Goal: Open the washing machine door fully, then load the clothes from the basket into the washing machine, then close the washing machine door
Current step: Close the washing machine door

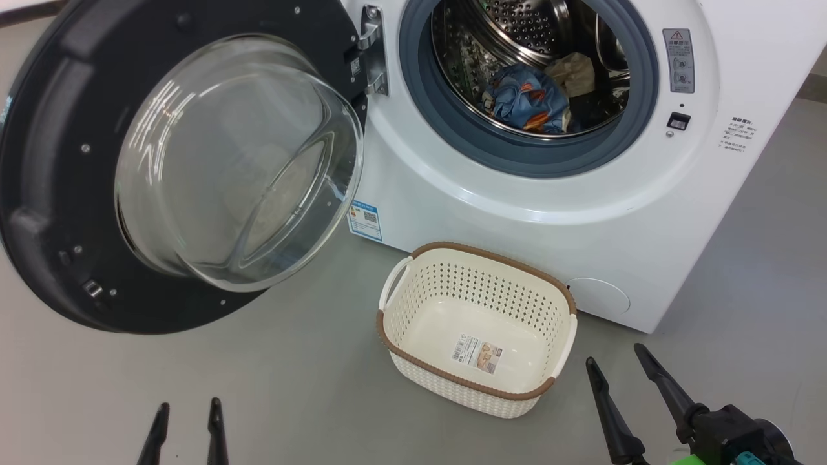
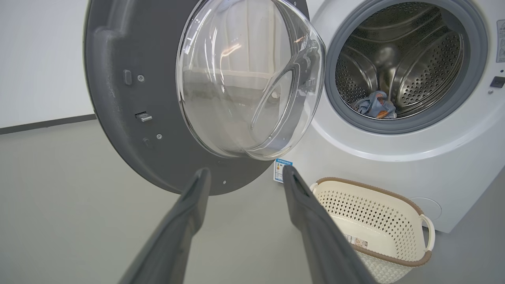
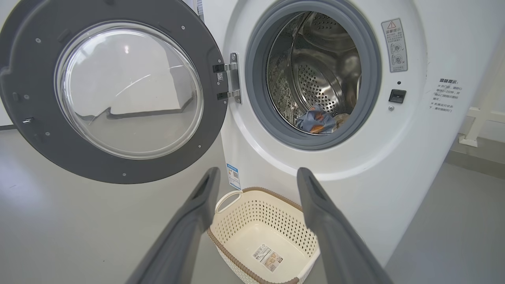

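The washing machine (image 1: 581, 213) stands ahead with its door (image 1: 174, 161) swung wide open to the left, glass bowl facing me. The clothes (image 1: 533, 97) lie inside the steel drum, blue and cream with orange prints; they also show in the drum as clothes (image 2: 375, 105) and clothes (image 3: 317, 120). On the floor before the machine sits the basket (image 1: 387, 323), holding nothing but its paper label. My left gripper (image 1: 187, 403) is open low at the left, below the door. My right gripper (image 1: 614, 355) is open at the lower right, just right of the basket.
Grey floor (image 1: 291, 387) spreads around the basket and under the door. A blue energy sticker (image 1: 365, 219) marks the machine's front, a round flap (image 1: 597, 297) sits low on it. A white frame (image 3: 481, 122) stands beyond the machine's right side.
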Robot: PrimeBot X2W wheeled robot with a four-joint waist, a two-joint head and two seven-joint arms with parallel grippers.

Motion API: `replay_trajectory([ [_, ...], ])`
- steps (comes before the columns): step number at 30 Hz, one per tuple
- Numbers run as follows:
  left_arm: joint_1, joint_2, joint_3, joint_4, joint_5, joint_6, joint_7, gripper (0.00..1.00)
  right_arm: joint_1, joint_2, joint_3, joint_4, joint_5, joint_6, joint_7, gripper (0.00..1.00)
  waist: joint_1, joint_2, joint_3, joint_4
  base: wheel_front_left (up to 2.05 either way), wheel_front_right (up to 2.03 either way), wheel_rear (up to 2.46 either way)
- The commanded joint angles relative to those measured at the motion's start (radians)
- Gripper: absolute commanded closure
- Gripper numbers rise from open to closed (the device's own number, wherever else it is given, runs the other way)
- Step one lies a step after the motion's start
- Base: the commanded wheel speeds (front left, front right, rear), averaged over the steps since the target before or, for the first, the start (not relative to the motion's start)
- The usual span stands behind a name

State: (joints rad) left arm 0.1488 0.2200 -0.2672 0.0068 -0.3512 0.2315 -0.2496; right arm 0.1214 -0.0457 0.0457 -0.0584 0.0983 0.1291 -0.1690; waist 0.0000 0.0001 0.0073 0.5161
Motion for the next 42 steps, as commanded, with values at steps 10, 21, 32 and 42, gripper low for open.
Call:
replay_trajectory([
  [10, -0.044, 0.003, 0.047, -0.016, 0.02, -0.009, -0.012, 1.0, -0.041, -0.006, 0.024, -0.018, -0.002, 0.002, -0.009, 0.0, 0.0, -0.0001, -0.005, 0.001, 0.0, 0.0, 0.0],
  [21, -0.042, -0.037, 0.068, -0.05, -0.063, -0.086, -0.012, 1.0, -0.041, -0.006, 0.023, -0.024, -0.004, 0.002, -0.007, 0.0, 0.0, -0.0001, 0.0, -0.006, 0.0, 0.0, 0.0],
  [32, -0.045, -0.156, 0.21, -0.143, -0.681, -0.329, -0.006, 1.0, -0.035, -0.008, 0.012, -0.043, -0.009, 0.002, 0.005, 0.0, 0.0, -0.0001, 0.01, 0.0, 0.0, 0.0, 0.0],
  [42, -0.09, -0.152, 0.405, -0.296, -1.268, -0.361, 0.015, 1.0, -0.037, -0.016, 0.006, -0.063, -0.013, 0.002, 0.018, 0.0, 0.0, -0.0001, 0.03, 0.011, 0.0, 0.0, 0.0],
])
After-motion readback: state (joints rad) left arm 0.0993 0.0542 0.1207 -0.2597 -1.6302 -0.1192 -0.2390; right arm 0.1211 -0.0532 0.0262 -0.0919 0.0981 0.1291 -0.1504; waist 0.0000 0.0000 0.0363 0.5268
